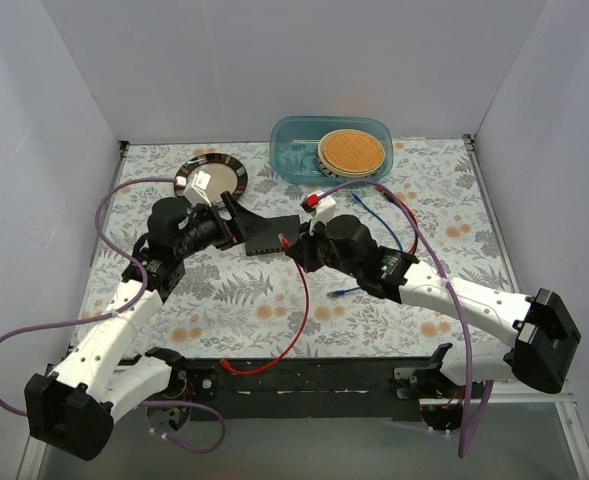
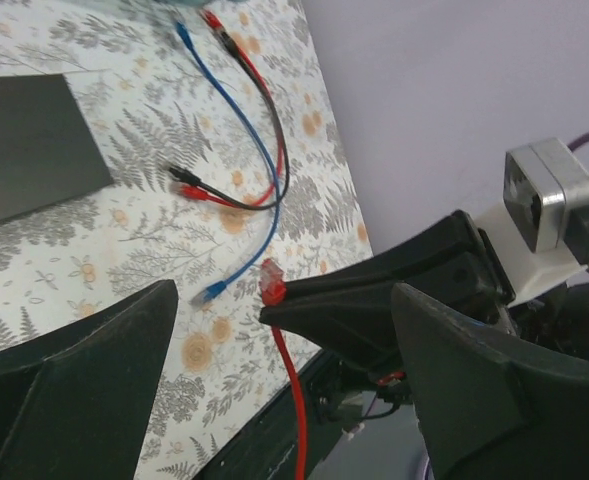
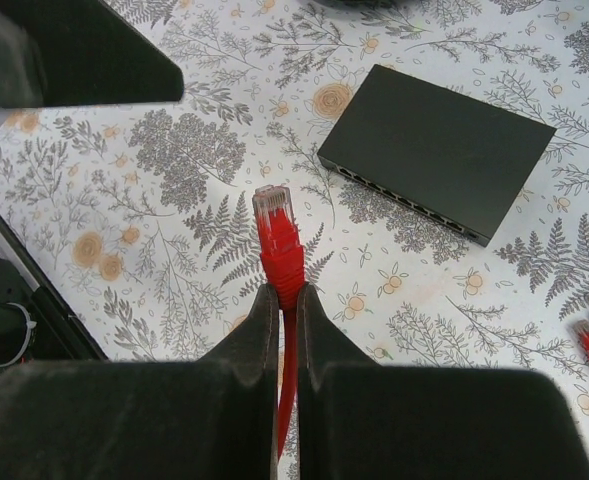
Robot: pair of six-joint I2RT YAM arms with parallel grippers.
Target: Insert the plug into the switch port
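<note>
Nearest the front edge of the worktop, the right gripper (image 3: 287, 300) is pinched fully closed on a thin red network cable (image 1: 306, 300) just behind its plug (image 3: 274, 215), a clear-tipped connector in a red rubber boot, held clear of the fern-printed tablecloth (image 3: 174, 150). The plug's long axis points straight out along the fingers. The flat dark grey rectangular switch box (image 3: 439, 140) lies ahead and off to the plug's right, about mid-worktop, with a gap between them. The switch port (image 3: 404, 205) is one of a row of small sockets along the box's long side face. That face stands oblique to the plug, so I judge the coming move needs a turn of the wrist as well as an advance. The right arm is plainly the nearer to the sockets. The left gripper (image 1: 236, 225) stands wide open and empty by the box's left end. The right wrist view shows the sockets most clearly. The left wrist view adds loose blue, red and black leads (image 2: 274, 185) beyond the plug. The top view shows a round dark plate (image 1: 211, 178) and a blue-green translucent tub (image 1: 331, 148) by the far edge.
</note>
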